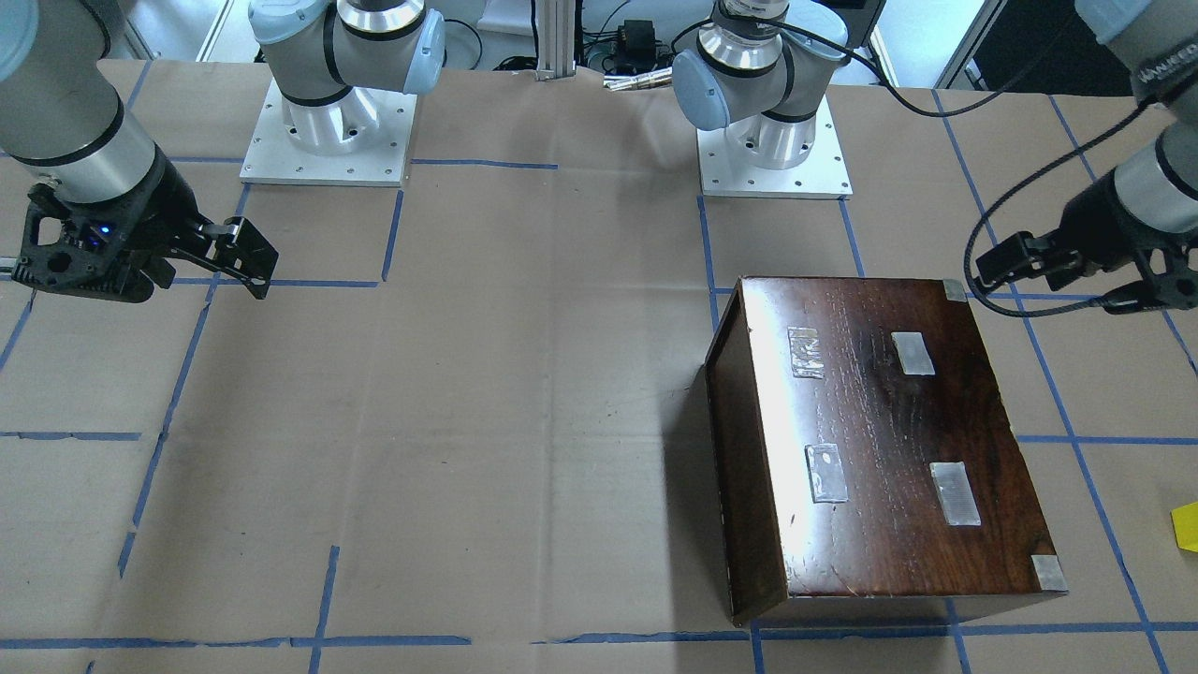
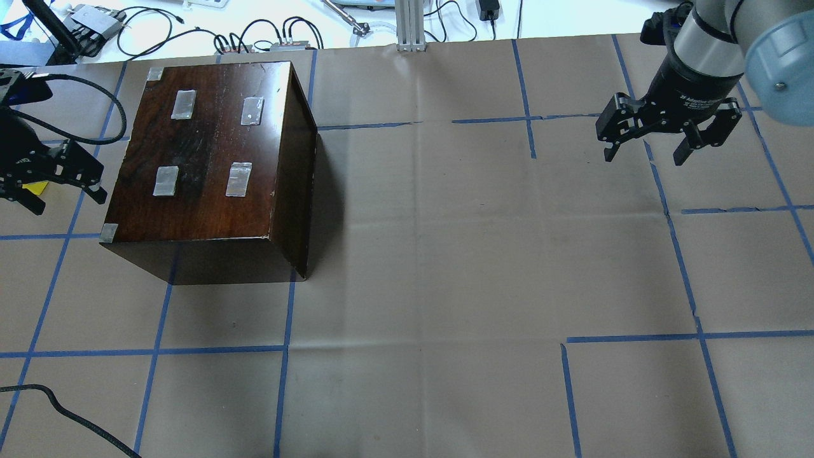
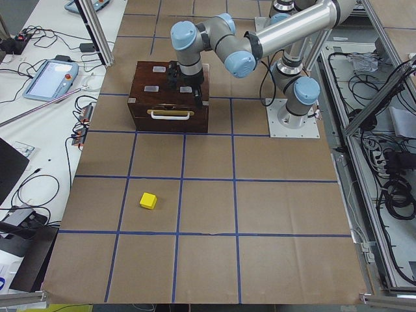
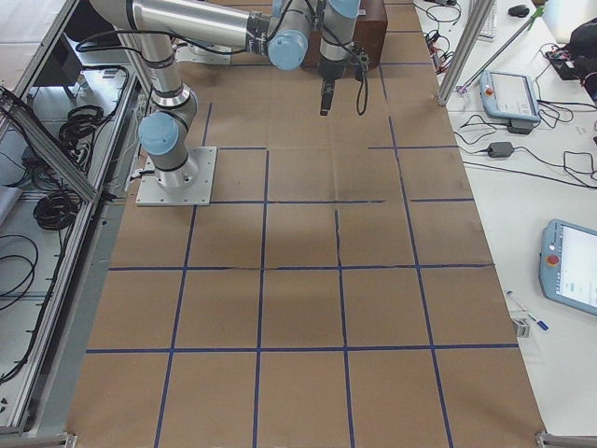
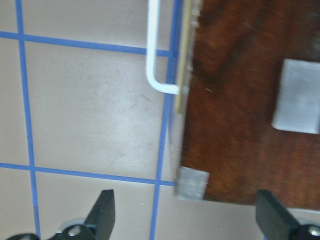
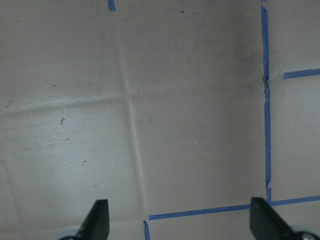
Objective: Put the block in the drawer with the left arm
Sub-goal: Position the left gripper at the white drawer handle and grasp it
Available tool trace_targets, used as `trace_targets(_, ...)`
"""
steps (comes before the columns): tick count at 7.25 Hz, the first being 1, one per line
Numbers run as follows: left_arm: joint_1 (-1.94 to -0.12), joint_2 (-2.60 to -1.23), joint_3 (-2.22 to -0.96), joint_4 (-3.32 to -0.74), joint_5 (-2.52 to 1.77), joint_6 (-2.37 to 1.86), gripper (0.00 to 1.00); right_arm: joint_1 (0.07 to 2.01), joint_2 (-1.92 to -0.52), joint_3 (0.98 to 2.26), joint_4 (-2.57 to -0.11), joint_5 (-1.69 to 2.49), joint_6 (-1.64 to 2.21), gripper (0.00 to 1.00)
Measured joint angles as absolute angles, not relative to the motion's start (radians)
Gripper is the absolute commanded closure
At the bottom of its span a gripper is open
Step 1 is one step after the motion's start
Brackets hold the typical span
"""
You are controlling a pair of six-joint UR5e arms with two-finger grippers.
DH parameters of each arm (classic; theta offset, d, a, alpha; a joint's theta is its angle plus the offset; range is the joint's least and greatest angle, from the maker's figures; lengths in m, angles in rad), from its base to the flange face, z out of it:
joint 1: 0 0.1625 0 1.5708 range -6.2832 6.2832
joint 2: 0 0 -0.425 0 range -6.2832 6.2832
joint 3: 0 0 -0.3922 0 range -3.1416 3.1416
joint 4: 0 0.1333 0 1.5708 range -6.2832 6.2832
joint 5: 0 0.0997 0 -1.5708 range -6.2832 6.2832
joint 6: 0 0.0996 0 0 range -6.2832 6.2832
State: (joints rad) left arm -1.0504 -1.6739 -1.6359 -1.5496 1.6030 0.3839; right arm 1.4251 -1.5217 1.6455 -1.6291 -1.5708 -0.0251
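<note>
Well before the cabinet's [image 3: 144, 97] drawer [image 3: 170, 126], the block [image 3: 148, 201] lies on paper [image 3: 273, 214].

Logged by me:
- block [image 3: 149, 201]: was plain bright yellow.
- cabinet [image 2: 210, 178], beside my left gripper [image 5: 186, 215]: was glossy dark brown, streaked grain, with silver tape patches [image 2: 184, 104].
- Left gripper and right gripper [image 2: 643, 157]: were both black.
- table paper [image 2: 445, 254] beneath them: was tan, gridded in blue.

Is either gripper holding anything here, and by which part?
Nothing is held. The left gripper is open beside the cabinet, the right gripper is open over the table, and the yellow block lies untouched on the table.
</note>
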Motion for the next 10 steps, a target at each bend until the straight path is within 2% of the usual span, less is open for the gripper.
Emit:
trace_targets(4,-1.0,-1.871,-1.511,-1.488,1.445,0.584,0.01,1.425,-1.522,1.646,-1.629,-1.571,-0.026,0.0)
trace_targets(10,-0.99,-1.952,-1.51,-1.367,1.331,0.651,0.01,1.425,-1.522,1.645,-1.629,-1.571,-0.026,0.0)
